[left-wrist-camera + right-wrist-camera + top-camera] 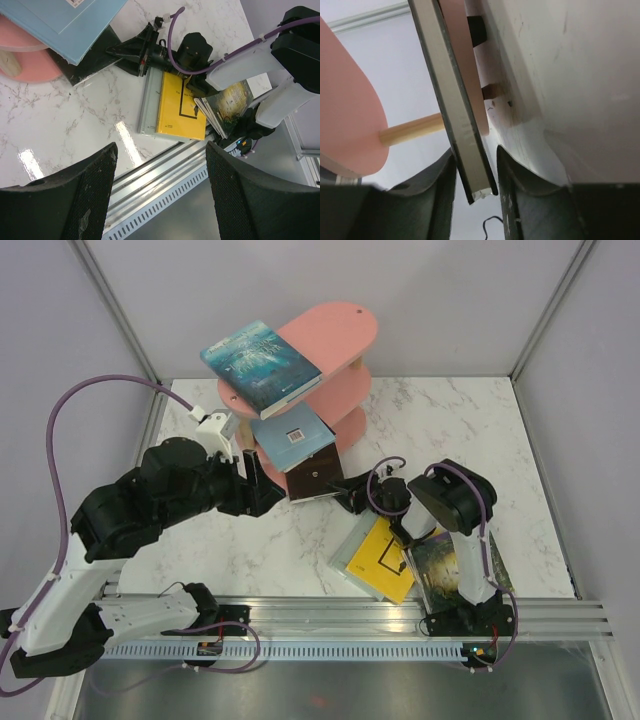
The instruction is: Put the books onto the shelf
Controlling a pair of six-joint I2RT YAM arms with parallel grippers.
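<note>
A pale blue book (293, 433) overhangs the dark book (315, 475). The left gripper (161, 150) hangs wide open and empty at its 9 o'clock. Dark-covered with pale page edges, it leans against the pink shelf (335, 335) at 12 o'clock. The right gripper (476, 165) straddles its edge; I cannot tell whether it grips.

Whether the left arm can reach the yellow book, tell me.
Probably yes: the left pincer is open with bare marble before the yellow book, though the right arm overhangs its far corner.
</note>
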